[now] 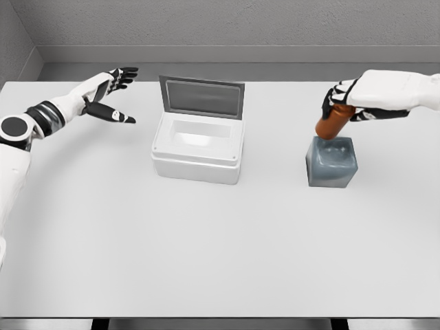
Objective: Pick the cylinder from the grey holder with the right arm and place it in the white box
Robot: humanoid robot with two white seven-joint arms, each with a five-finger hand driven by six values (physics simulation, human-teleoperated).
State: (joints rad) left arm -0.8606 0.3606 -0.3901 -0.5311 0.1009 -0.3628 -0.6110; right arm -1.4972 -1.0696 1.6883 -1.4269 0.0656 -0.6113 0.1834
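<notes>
Cylinder gripped at the holder, not yet clear

The right robot hand (pixel 342 98) is closed around the upper part of the brown cylinder (pixel 331 124), which leans to the right with its lower end at the mouth of the grey holder (pixel 331 162); whether that end is fully out cannot be told. The white box (pixel 198 148) stands well apart to the left on the surface (pixel 220 247), its lid (pixel 201 97) propped upright at the back. The left robot hand (pixel 110 93) hovers beyond the box, fingers spread, holding nothing.

Risks, as I judge them: a sideways pull before the tilted cylinder is clear could catch the holder's rim and drag or tip it. The grip sits high, so the cylinder may swing or slip in transit, and a low approach could strike the box wall or the raised lid
</notes>
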